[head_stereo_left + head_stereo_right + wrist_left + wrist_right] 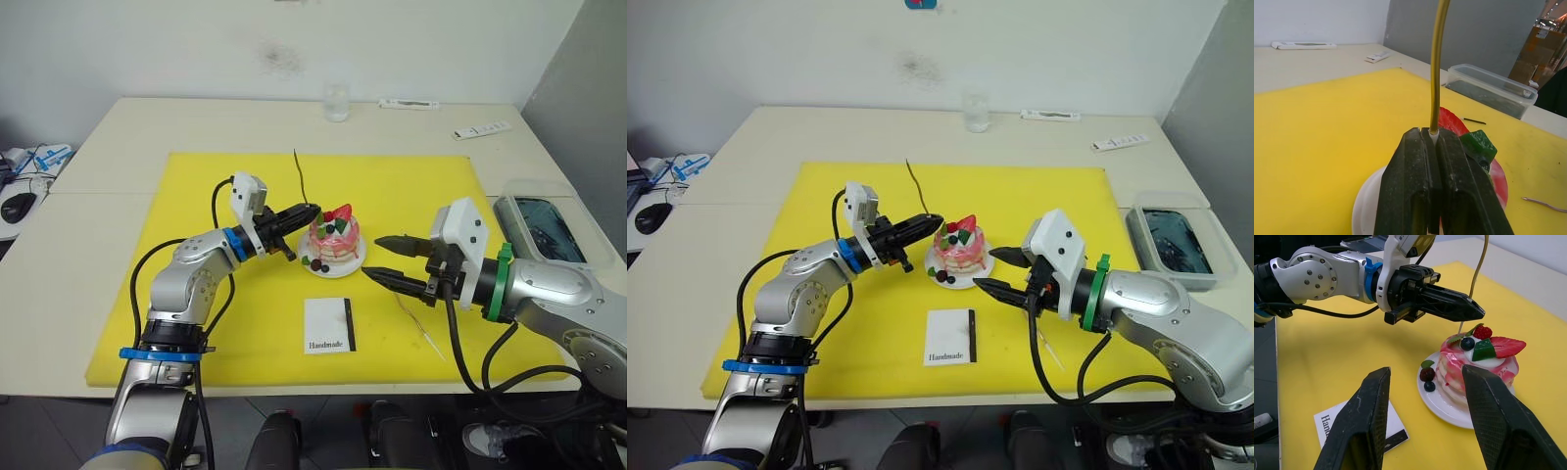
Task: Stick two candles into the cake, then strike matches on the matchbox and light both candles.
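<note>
Currently my left gripper (306, 213) clamps the first candle (300, 176) upright over the cake (334, 239) at mid-bench, not visibly seated. Right gripper (382, 258) open, empty. Second candle (419, 320), matchbox (329, 325) near front edge; lighting outstanding.

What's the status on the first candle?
Left gripper shut on candle, upright, its base at the cake top. Right gripper open, empty, beside the plate. Second candle lying on the mat. Nothing blocking.
</note>
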Available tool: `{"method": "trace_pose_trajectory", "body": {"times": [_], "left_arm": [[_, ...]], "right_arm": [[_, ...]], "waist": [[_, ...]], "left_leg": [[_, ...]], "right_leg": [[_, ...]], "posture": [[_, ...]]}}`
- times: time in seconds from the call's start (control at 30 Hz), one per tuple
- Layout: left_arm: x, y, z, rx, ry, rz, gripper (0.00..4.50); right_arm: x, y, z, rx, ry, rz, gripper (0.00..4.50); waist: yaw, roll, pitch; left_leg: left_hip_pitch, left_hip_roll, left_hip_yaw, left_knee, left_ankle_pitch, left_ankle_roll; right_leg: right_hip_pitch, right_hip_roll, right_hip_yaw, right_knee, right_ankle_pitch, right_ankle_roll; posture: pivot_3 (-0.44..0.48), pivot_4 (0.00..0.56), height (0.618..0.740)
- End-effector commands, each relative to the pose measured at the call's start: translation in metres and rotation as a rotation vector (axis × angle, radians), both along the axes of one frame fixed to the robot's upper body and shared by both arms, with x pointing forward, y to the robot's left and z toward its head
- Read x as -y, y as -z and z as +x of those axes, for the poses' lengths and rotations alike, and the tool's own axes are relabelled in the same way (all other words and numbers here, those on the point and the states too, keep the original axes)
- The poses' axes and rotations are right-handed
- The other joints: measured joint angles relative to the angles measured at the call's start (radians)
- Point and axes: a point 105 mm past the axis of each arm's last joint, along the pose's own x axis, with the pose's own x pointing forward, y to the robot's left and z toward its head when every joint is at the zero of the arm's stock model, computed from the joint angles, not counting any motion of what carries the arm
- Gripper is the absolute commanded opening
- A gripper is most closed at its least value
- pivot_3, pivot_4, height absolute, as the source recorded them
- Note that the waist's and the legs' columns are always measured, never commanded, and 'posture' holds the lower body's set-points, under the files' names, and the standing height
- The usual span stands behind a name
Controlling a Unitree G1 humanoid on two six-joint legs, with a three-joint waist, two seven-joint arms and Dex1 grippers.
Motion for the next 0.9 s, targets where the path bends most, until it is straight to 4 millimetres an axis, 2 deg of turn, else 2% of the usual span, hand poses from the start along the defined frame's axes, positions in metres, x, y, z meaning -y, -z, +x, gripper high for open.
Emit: {"method": "trace_pose_trajectory", "body": {"times": [0.03, 0.33, 0.6, 0.7, 0.87, 0.9], "left_arm": [[0.003, -0.006, -0.004, 0.048, 0.014, -0.003, 0.00], [0.009, 0.018, -0.008, 0.050, -0.004, 0.016, 0.00], [0.016, 0.031, -0.007, 0.027, -0.017, 0.022, 0.00], [0.015, 0.032, -0.006, 0.015, -0.026, 0.010, 0.00], [0.008, 0.023, -0.004, 0.034, -0.053, -0.015, 0.00], [0.007, 0.022, -0.004, 0.037, -0.055, -0.017, 0.32]], "right_arm": [[-0.001, -0.012, -0.004, 0.060, -0.009, 0.011, 2.38], [-0.003, -0.012, -0.005, 0.057, -0.011, 0.023, 2.38], [-0.004, -0.013, -0.005, 0.058, -0.013, 0.028, 2.38], [-0.004, -0.013, -0.005, 0.058, -0.014, 0.028, 2.38], [-0.004, -0.013, -0.005, 0.058, -0.015, 0.028, 2.38], [-0.004, -0.014, -0.005, 0.058, -0.016, 0.028, 2.41]], "waist": [[0.000, 0.000, 0.000], [0.000, 0.000, 0.000], [0.002, 0.000, 0.000], [0.002, 0.000, 0.000], [0.002, 0.000, 0.000], [0.002, 0.000, 0.000]], "left_leg": [[0.000, 0.000, 0.000, 0.000, 0.000, 0.000], [0.001, 0.000, 0.000, 0.000, 0.000, 0.000], [0.001, 0.000, 0.000, 0.001, 0.000, 0.000], [0.001, 0.000, 0.000, 0.001, 0.000, 0.000], [0.001, 0.000, 0.000, 0.001, 0.000, 0.000], [0.001, 0.000, 0.000, 0.001, 0.000, 0.000]], "right_leg": [[0.000, 0.000, 0.000, 0.000, 0.000, 0.000], [0.001, 0.000, 0.000, 0.000, 0.000, 0.000], [0.001, 0.000, 0.000, 0.000, 0.001, 0.001], [0.002, 0.000, 0.000, 0.000, 0.001, 0.001], [0.002, 0.000, 0.000, 0.001, 0.001, 0.001], [0.002, 0.000, 0.000, 0.001, 0.001, 0.001]], "posture": [[0.000, 0.150, 0.740], [0.000, 0.150, 0.740], [0.000, 0.150, 0.740], [0.000, 0.150, 0.740], [0.000, 0.150, 0.740], [0.000, 0.150, 0.740]]}}
